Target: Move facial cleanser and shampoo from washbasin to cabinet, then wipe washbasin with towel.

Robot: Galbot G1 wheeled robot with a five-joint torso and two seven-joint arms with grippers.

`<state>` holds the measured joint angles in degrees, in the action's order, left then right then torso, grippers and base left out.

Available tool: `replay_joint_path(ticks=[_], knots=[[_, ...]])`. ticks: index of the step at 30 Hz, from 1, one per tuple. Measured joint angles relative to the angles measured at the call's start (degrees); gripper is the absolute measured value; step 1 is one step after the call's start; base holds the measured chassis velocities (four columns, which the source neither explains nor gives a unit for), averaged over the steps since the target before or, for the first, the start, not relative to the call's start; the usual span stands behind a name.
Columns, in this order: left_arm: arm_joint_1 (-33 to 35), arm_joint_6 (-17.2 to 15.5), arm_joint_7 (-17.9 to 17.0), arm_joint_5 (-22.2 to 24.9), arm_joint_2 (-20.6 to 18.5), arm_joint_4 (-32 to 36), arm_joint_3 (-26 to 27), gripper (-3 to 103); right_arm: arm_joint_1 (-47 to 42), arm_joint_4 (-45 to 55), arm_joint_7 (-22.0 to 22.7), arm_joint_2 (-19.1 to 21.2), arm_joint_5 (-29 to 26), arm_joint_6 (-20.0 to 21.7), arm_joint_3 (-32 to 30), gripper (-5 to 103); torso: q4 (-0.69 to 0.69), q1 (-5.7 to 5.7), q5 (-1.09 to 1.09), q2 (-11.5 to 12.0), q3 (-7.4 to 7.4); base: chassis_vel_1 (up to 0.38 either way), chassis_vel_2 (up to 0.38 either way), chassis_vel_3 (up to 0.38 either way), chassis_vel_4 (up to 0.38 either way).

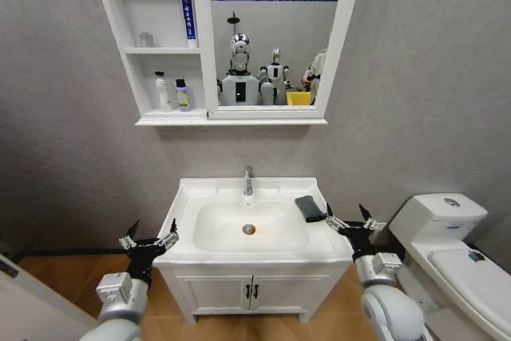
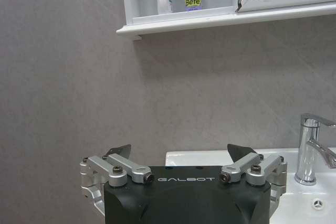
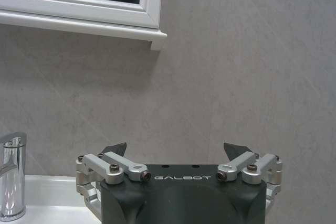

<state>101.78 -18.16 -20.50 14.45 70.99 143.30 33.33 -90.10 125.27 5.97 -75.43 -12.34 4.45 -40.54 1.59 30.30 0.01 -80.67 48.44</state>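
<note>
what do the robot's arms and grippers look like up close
Both arms are silver-grey, rounded shells. The left gripper and right gripper match: a black body with white GALBOT lettering, silver metal linkages with dark bolts, and black pointed fingertips.

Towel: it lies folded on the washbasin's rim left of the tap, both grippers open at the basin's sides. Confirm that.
Not quite. The towel lies on the washbasin rim right of the tap, as the head view shows. The left gripper and right gripper are open at the sides.
</note>
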Motion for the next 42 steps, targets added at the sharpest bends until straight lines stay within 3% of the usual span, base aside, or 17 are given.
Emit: replay_joint_path(ticks=[7,12,15,17,18,22,23,26,27,29,33,42], knots=[[0.0,0.0,0.0,0.0,0.0,0.0,0.0,100,0.1,-0.1,0.0,-0.3,0.6,-0.3,0.6,100,-0.03,0.1,0.0,0.0,0.03,-0.135,0.141,0.155,-0.124],[0.0,0.0,0.0,0.1,-0.1,0.0,0.0,100,0.9,-1.0,1.0,0.3,0.1,1.3,0.7,100,0.03,0.03,0.0,0.0,0.01,-0.025,0.029,0.008,-0.002],[0.0,0.0,0.0,0.1,0.0,0.0,0.0,100,1.6,-1.3,1.9,1.0,-1.2,4.1,0.5,100,0.01,-0.01,0.0,0.0,0.0,0.061,-0.021,-0.059,0.021],[0.0,0.0,0.0,0.1,-0.1,0.0,0.0,100,4.2,-2.4,4.6,4.6,-7.6,12.0,0.3,100,-0.02,-0.03,0.02,0.0,-0.01,0.06,-0.034,-0.05,0.029],[0.0,0.0,0.0,0.1,-0.1,0.0,0.0,100,4.2,-2.4,4.6,4.6,-7.6,12.0,0.3,100,-0.02,-0.03,0.02,0.0,-0.01,0.054,-0.034,-0.049,0.019],[0.0,0.0,0.0,0.1,-0.1,-0.1,0.0,100,10.0,-5.2,8.7,14.4,-18.3,23.8,0.8,100,-0.02,0.0,0.01,0.0,0.0,0.0,0.0,0.0,0.0],[0.0,0.0,0.0,0.1,-0.1,-0.1,0.0,100,10.0,-5.2,8.7,14.4,-18.3,23.8,0.8,100,-0.02,0.0,0.01,0.0,0.0,0.0,0.0,0.0,0.0],[0.0,0.0,0.0,0.1,-0.1,-0.1,0.0,100,13.6,-7.3,9.7,19.3,-25.1,31.5,1.9,100,-0.01,0.03,0.01,0.0,0.01,0.0,0.0,0.0,0.0],[0.0,0.0,0.0,0.1,-0.1,-0.1,0.0,100,13.6,-7.3,9.7,19.3,-25.1,31.5,1.9,100,-0.01,0.03,0.01,0.0,0.01,0.0,0.0,0.0,0.0],[0.0,0.0,0.0,0.1,-0.1,-0.1,0.0,100,16.5,-9.3,10.8,21.6,-29.8,35.6,3.7,100,0.0,0.03,0.02,0.0,0.01,0.0,0.0,0.0,0.0],[0.0,0.0,0.0,0.1,-0.1,-0.1,0.0,100,21.2,-12.8,12.4,22.7,-33.3,38.2,7.5,100,0.0,0.02,0.01,0.0,0.01,0.0,0.0,0.0,0.0],[0.0,0.0,0.0,0.1,-0.1,-0.1,0.0,100,29.5,-19.7,15.3,22.2,-33.6,38.4,15.3,100,0.0,0.03,0.0,0.0,0.01,0.0,0.0,0.0,0.0]])
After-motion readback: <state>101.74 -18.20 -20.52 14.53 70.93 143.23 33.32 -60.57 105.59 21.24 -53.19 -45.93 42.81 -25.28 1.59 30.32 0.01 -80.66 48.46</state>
